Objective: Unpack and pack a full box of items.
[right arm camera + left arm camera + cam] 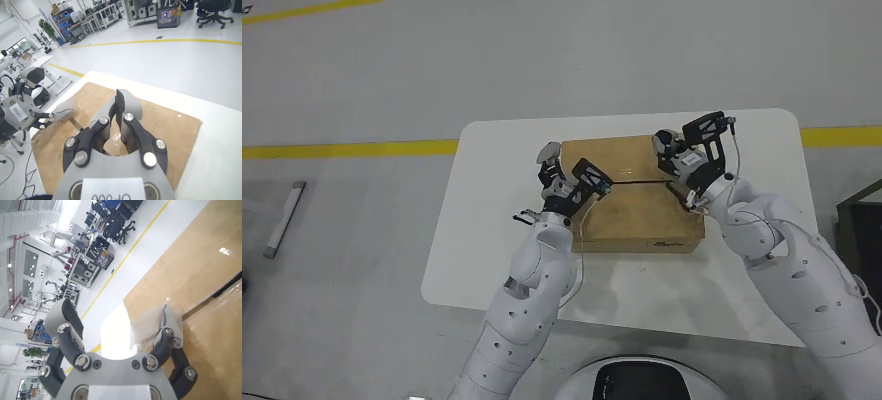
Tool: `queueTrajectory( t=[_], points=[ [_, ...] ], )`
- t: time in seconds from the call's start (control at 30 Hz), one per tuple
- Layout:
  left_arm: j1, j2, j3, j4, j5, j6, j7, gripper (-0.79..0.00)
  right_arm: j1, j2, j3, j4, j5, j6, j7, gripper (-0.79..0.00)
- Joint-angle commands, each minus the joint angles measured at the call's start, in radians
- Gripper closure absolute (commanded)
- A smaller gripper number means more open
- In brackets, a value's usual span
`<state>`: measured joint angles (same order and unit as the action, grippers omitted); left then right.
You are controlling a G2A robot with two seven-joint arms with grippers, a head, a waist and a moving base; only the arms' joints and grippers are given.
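A brown cardboard box (pixel 632 215) lies on the white table (pixel 492 230), its top flaps closed along a dark middle seam (pixel 637 184). My left gripper (pixel 580 186) (pixel 117 315) is open at the seam's left end. One of its fingers (pixel 170 321) rests on the box top (pixel 189 266) against lifted clear tape (pixel 143 326); the other hangs beyond the box edge. My right gripper (pixel 679 163) (pixel 117 111) hovers over the seam's right end above the box (pixel 166 128), shut with nothing visible between the pads. The left gripper (pixel 46 117) appears at the left of the right wrist view.
A grey tube (pixel 284 218) lies on the floor to the left of the table. A dark stand (pixel 864 215) sits at the right edge. Bare tabletop surrounds the box, widest at the front and left.
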<state>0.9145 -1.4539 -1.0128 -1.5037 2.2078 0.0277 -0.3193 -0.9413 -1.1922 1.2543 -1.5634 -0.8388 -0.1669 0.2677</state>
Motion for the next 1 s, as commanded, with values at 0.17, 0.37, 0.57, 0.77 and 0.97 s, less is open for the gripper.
queueTrajectory(
  t=[0.17,0.37,0.57,0.77,0.97],
  points=[
    [-0.031,-0.017,0.042,0.02,0.01,-0.009,-0.003,-0.785,-0.044,0.011,0.087,-0.045,0.014,0.009,0.002,0.0],
    [-0.067,-0.036,0.086,0.044,0.028,-0.009,-0.01,-0.785,-0.087,0.02,0.155,-0.072,0.027,0.016,0.004,0.0],
    [-0.084,-0.056,0.131,0.082,0.034,-0.002,-0.014,-0.785,-0.12,0.024,0.196,-0.09,0.039,0.018,0.002,0.0],
    [-0.105,-0.076,0.172,0.095,0.042,-0.007,-0.012,-0.785,-0.143,0.027,0.218,-0.104,0.045,0.017,-0.001,0.0],
    [-0.139,-0.1,0.212,0.115,0.038,-0.007,-0.007,-0.785,-0.154,0.029,0.241,-0.115,0.056,0.014,-0.005,0.0]
  ],
)
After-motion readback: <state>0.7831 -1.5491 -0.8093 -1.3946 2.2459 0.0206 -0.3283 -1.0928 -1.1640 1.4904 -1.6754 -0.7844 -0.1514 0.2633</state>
